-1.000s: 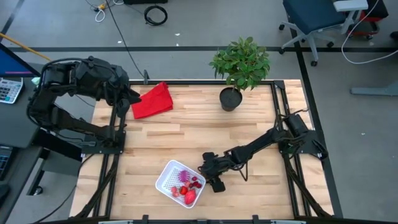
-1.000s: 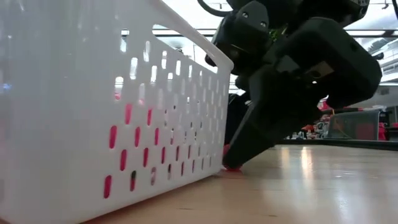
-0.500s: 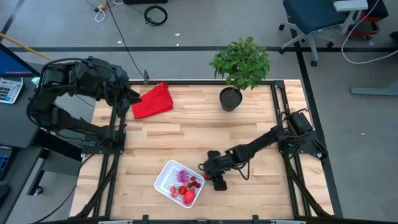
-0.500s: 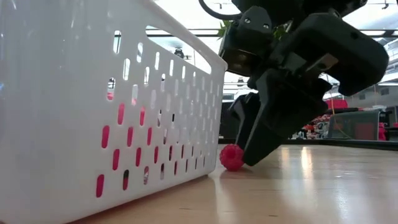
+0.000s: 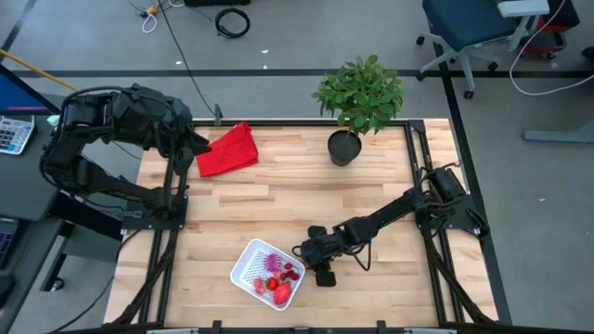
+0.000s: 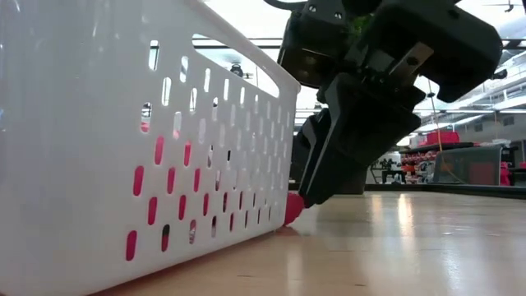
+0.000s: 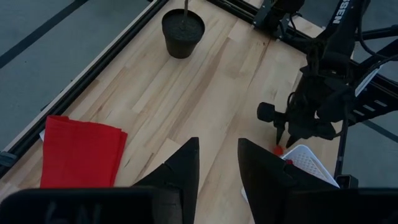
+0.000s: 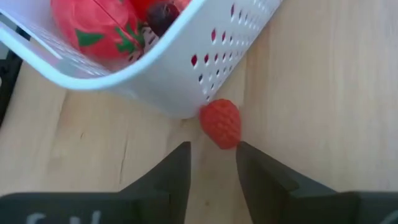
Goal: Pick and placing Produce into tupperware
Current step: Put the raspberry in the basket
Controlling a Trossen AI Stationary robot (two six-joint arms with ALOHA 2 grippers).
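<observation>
The white tupperware sits near the table's near edge and fills the left of the low view. It holds red fruit pieces, among them a strawberry. One small red berry lies on the table against the tupperware's outer corner wall. My right gripper is open, low at that corner, its fingertips just behind the berry. My left gripper waits slightly open, raised over the far left corner. My right gripper meets the berry's side with the tip of one finger, slanting down from the table's right. The berry rests on the table, pressed between that fingertip and the tupperware's corner; it is not between the two fingers.
A folded red cloth lies at the far left. A potted plant in a black pot stands at the far edge. Bare wood lies between them and the tupperware. The table's near edge is close to the tupperware.
My right gripper rose off the berry, which showed whole beside the finger half a second ago. It then moved toward the tupperware, and the berry slid with it against the corner wall, now partly hidden behind it in the low view.
</observation>
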